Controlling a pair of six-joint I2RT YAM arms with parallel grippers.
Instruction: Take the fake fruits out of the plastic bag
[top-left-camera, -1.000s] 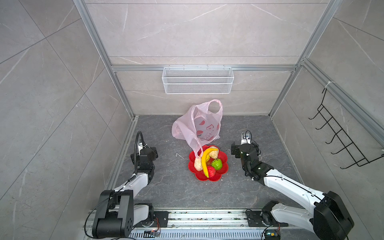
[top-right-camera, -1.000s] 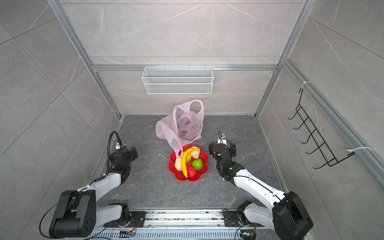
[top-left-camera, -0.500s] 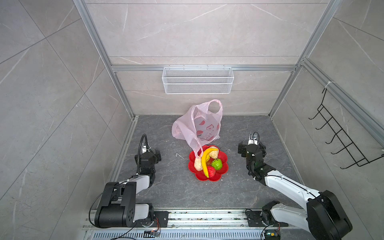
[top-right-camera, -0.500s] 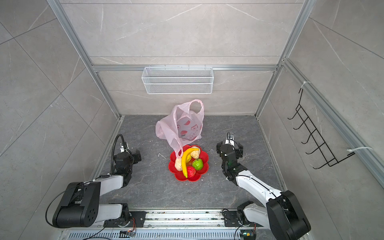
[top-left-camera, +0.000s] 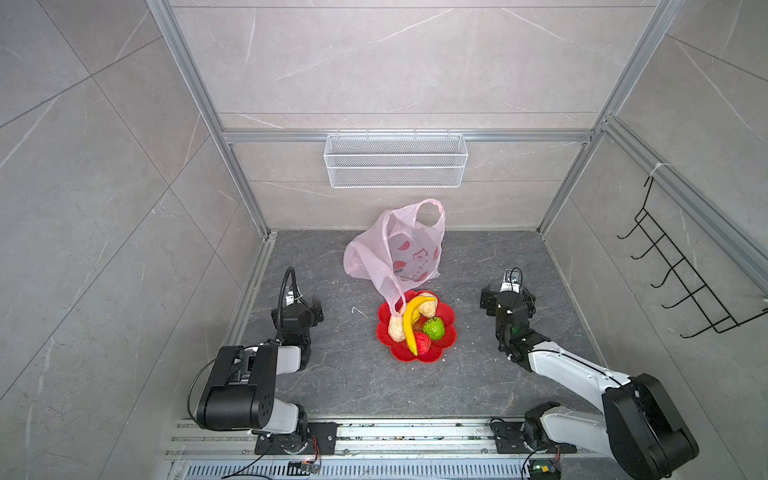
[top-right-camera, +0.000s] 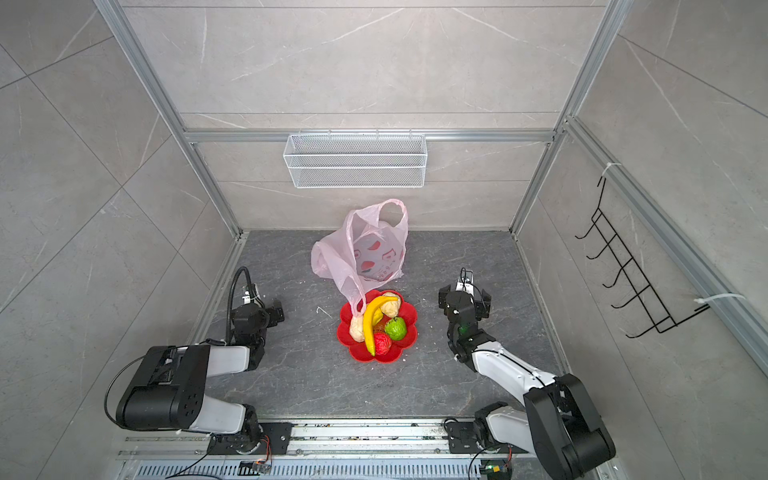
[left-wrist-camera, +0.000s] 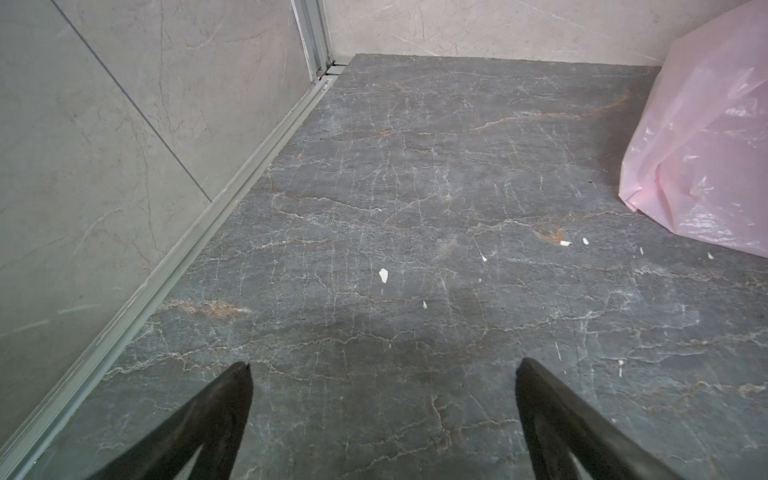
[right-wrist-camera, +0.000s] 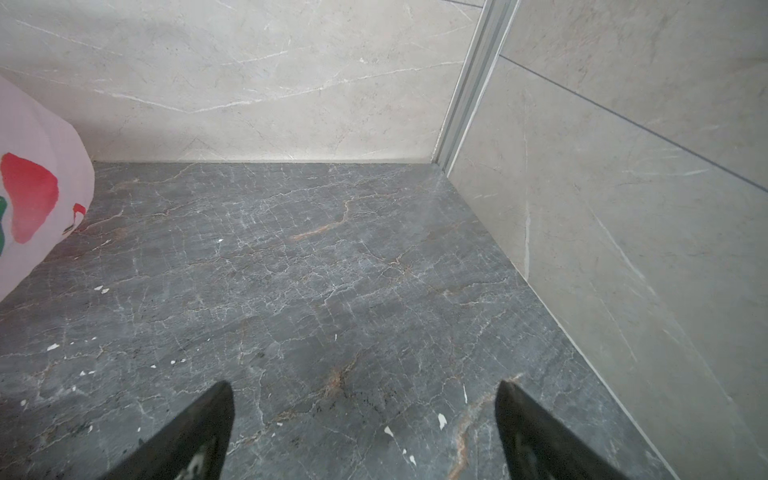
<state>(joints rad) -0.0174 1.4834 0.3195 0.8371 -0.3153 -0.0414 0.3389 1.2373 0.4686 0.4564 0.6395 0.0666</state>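
left hand (left-wrist-camera: 383, 363): your fingers are spread wide with nothing between them; it sits low over the bare surface (top-left-camera: 332, 382), left of the dish and well apart from it
right hand (right-wrist-camera: 365, 384): also spread wide and holding nothing, over bare surface to the right of the dish, well apart from it
fake fruits: you have all five in the red flower-shaped dish (top-left-camera: 448, 341), out of the bag
banana (top-left-camera: 411, 322): lies across the pile, touching both beige lumps (top-left-camera: 396, 328)
red ball (top-left-camera: 423, 344): at the near side of the dish, just beside the green ball (top-left-camera: 434, 328)
plastic bag (top-left-camera: 399, 249): stands slumped on the surface behind the dish with its mouth open; one loop handle (top-left-camera: 392, 297) hangs down onto the dish's far rim and the other stands up against the back wall
wrist views: each shows you only an edge of the bag
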